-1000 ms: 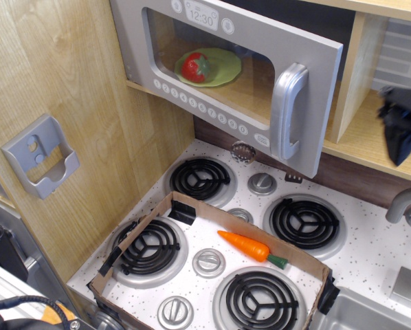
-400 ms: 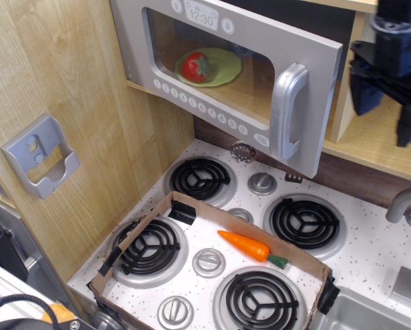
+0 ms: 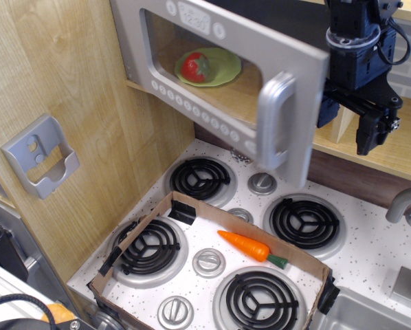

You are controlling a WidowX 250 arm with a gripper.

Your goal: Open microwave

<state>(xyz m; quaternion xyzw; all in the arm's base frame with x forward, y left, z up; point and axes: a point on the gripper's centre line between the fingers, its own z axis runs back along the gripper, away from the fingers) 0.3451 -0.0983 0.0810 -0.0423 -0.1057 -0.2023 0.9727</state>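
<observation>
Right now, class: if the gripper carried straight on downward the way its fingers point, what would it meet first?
Probably the wooden shelf just below the gripper, right of the microwave door's free edge; depth is unclear from this single view.

large plastic toy microwave (image 3: 219, 75): grey body, silver handle, white round btns, clear window
small round plate (image 3: 219, 65): light green
toy strawberry (image 3: 194, 67): red, green top
toy carrot (image 3: 250, 247): orange, green stem end
toy stovetop surface (image 3: 370, 240): white w/ dark speckles; burners black coils in silver rings
robot gripper (image 3: 350, 120): black
low cardboard tray (image 3: 257, 237): brown
wall-mounted plastic holder (image 3: 40, 155): grey
wood-look side panel (image 3: 61, 62): light tan grain
</observation>
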